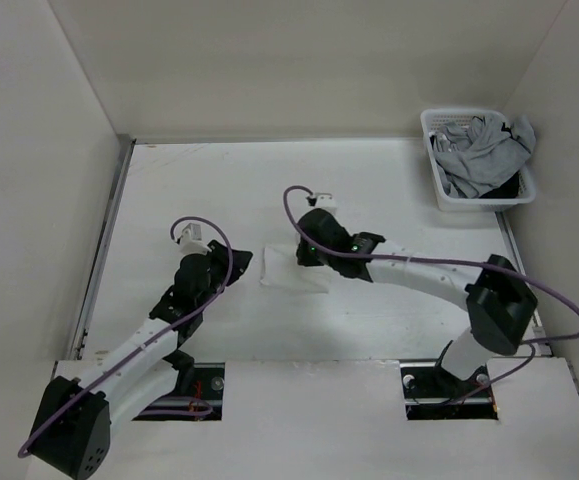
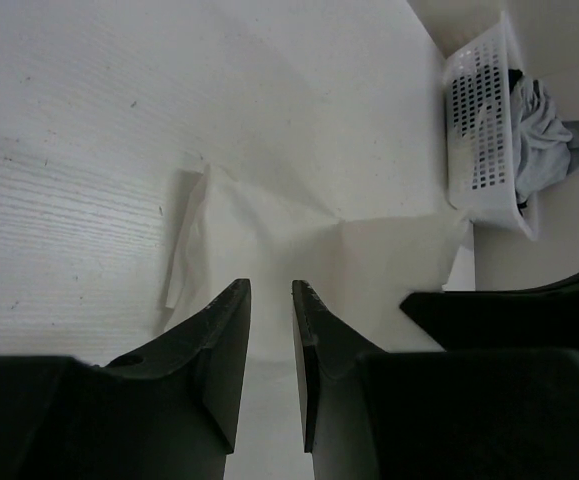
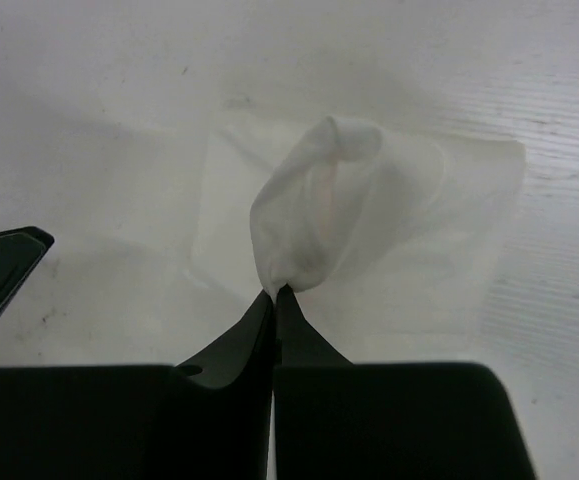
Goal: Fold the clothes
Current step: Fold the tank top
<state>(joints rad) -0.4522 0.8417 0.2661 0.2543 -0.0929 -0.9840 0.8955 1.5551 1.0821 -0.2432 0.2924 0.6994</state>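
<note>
1. The white garment [image 1: 291,276] lies on the surface [image 1: 399,210] between the two arms. Most of it is flat, with one part drawn up into a small peak.
2. The right jaws are pressed together on a pinch of that cloth. The fabric rises from their tips as a rounded fold, so this looks like a lift meant to carry one part over the rest.
3. The left jaws stand apart with nothing visible between them, raised above the garment's left edge. The cloth spreads just ahead of their tips and off to the right.
4. That placement suggests the left arm is there to hold or take its side while the right arm pulls. Its tips do not touch the cloth.
5. The basket [image 1: 474,203] of grey garments [image 1: 479,150] sits in the far right corner, well apart from the fold.
</note>
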